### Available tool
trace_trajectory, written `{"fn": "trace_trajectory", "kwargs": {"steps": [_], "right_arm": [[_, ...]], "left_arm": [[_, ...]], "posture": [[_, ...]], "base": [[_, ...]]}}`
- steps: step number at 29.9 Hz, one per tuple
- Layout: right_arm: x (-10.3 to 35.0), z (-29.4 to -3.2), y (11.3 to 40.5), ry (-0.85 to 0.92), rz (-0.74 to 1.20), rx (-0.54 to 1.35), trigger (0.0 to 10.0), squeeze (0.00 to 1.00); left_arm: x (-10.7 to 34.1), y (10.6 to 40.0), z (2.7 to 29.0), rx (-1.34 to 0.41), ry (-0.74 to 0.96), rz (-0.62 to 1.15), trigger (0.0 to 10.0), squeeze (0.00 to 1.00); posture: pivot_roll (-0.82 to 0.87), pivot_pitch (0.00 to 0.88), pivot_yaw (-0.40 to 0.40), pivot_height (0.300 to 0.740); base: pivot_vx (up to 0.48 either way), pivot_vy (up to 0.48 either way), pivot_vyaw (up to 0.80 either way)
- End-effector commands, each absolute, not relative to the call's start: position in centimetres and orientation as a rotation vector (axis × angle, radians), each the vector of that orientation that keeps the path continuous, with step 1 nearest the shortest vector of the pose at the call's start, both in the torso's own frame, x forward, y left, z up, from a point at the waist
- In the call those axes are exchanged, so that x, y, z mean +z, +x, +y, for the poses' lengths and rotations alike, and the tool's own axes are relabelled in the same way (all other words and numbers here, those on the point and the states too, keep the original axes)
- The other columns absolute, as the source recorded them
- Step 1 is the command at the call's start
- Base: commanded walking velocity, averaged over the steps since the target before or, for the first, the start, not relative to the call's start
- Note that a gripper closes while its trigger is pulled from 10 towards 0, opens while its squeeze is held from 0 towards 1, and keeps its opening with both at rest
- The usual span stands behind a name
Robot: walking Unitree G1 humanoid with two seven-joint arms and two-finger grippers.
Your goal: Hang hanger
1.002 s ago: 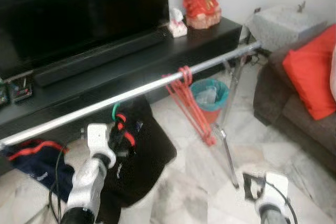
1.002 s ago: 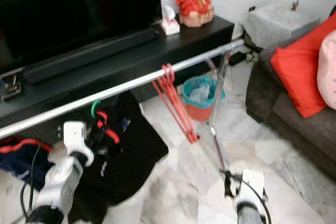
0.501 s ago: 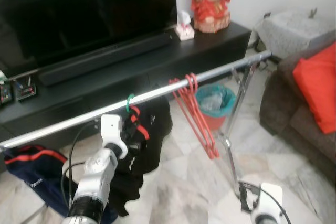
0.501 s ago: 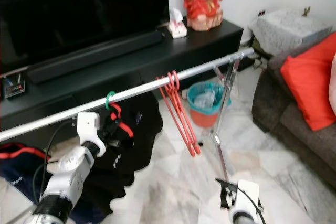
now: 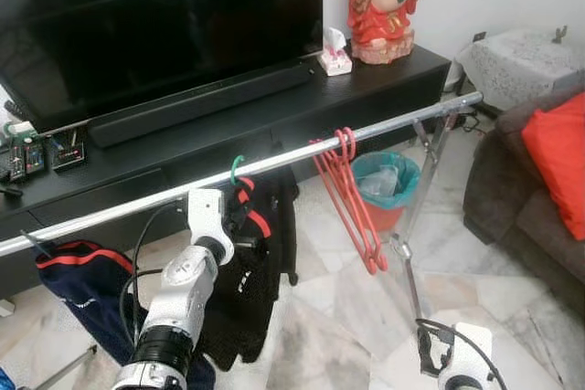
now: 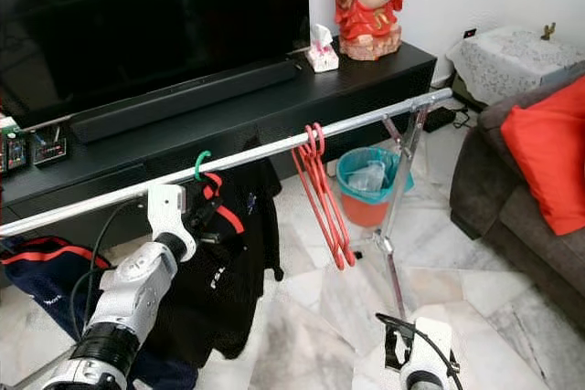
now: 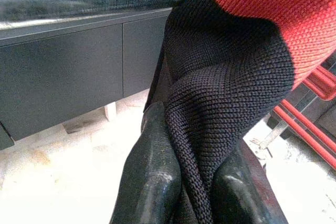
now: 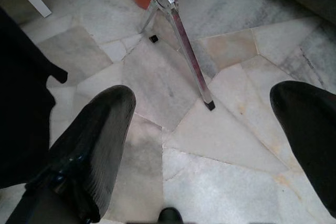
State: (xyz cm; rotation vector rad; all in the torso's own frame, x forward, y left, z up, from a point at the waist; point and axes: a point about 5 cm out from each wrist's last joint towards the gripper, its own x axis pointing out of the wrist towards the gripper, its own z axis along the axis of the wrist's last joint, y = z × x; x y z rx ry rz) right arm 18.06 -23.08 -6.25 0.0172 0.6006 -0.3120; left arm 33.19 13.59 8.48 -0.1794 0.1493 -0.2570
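Marble floor, rail [image 5: 302, 153] overhead: left gripper [image 7: 197, 182] clenched on soft, limp garment [image 6: 219, 262]; grip near hook [image 5: 236, 167], twelve o'clock. Right gripper [image 8: 199, 135] released.

left pincer [image 7: 197, 192] pinches black-and-red knit garment [image 7: 231, 77] beside cabinet [image 7: 68, 72].

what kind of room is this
Most likely a home living room: a big TV on a low black cabinet, a sofa with a red cushion, and a marble floor. A clothes rail stands in front.

Home living room: television [image 5: 155, 25], sofa [image 5: 535, 198]
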Motion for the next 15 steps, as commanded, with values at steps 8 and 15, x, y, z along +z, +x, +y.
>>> {"fn": "trace_trajectory", "kwargs": {"steps": [8, 15], "right_arm": [[-6.4, -22.5, 18.2, 0.047, 0.599, -0.318, 10.0, 0.0], [-6.2, -22.3, 18.6, 0.054, 0.591, -0.315, 10.0, 0.0]], "left_arm": [[8.3, 33.9, 14.3, -0.161, -0.108, 0.2, 10.0, 0.0], [8.2, 34.2, 14.5, -0.101, -0.122, 0.218, 10.0, 0.0]], "posture": [[-0.08, 0.0, 0.132, 0.74], [-0.08, 0.0, 0.135, 0.74]], "base": [[0.0, 0.0, 0.0], [0.0, 0.0, 0.0]]}}
